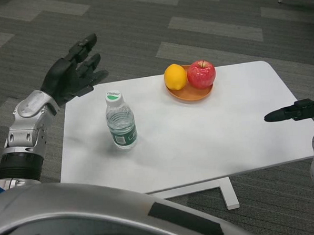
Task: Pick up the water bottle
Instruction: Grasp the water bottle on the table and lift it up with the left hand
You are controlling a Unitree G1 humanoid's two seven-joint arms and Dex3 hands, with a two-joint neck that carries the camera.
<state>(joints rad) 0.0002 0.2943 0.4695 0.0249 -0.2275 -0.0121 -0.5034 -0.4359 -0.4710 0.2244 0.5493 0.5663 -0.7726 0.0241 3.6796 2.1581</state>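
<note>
Left hand (73,69) spread, empty, beside water bottle (120,121); right hand (293,111) cropped, state unclear.

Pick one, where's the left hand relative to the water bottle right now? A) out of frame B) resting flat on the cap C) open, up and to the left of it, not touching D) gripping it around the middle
C. The left hand is open with fingers spread, off the table's left edge, above-left of the upright water bottle with a clear gap between them.
</note>
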